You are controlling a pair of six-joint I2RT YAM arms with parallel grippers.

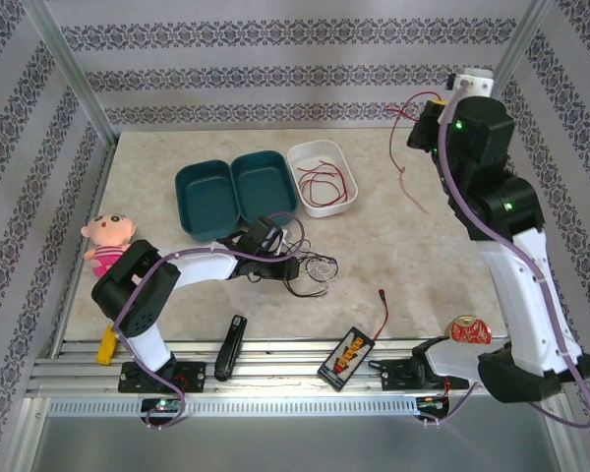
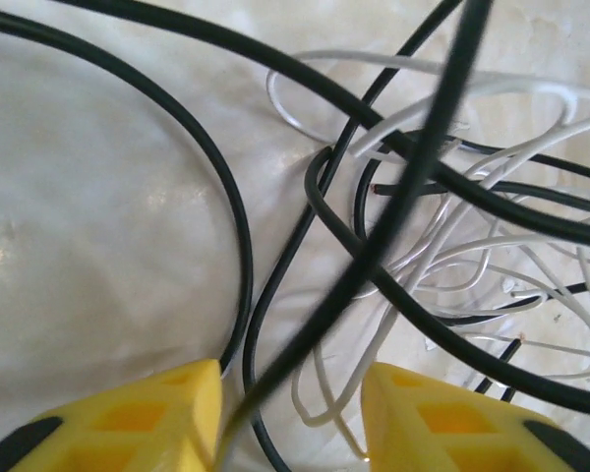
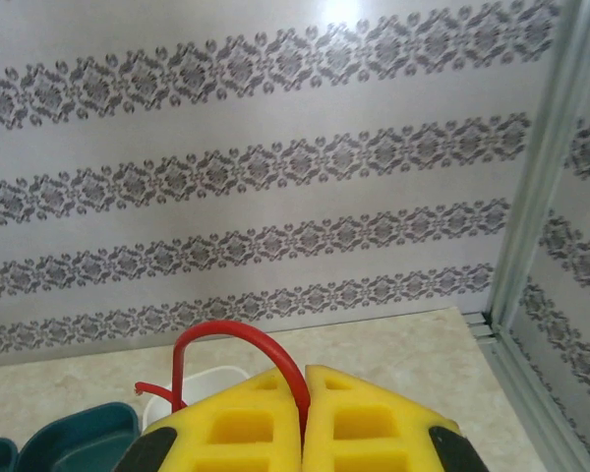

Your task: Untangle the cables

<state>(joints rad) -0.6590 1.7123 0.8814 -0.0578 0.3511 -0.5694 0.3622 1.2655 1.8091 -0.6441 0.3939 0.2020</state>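
From my station I see the left fingers (image 1: 297, 264) (image 2: 290, 393) down low at the middle of the desk (image 1: 423, 256), right over the knot of thin wire. In the left wrist view the two yellow tips stand apart, released, with a blurred length of the black cable (image 2: 413, 187) (image 1: 300, 287) running up through the gap between them; nothing is pinched. Beyond the tips the black cable sweeps in wide loops across the pale surface and crosses over and through the white cable (image 2: 374, 57) (image 1: 323, 265), which lies bunched in many fine loops on the right of that view, so the two are tangled together. The right fingers (image 1: 416, 120) (image 3: 303, 393) are lifted high at the far right corner, clenched on the red cable (image 3: 246, 332) (image 1: 401, 116), which arches out from the seam between the tips and hangs loose in the air. More red strands lie in the white tray (image 1: 315, 145) beside the teal tray (image 1: 206, 202) — I cannot tell whether they belong to the held length.
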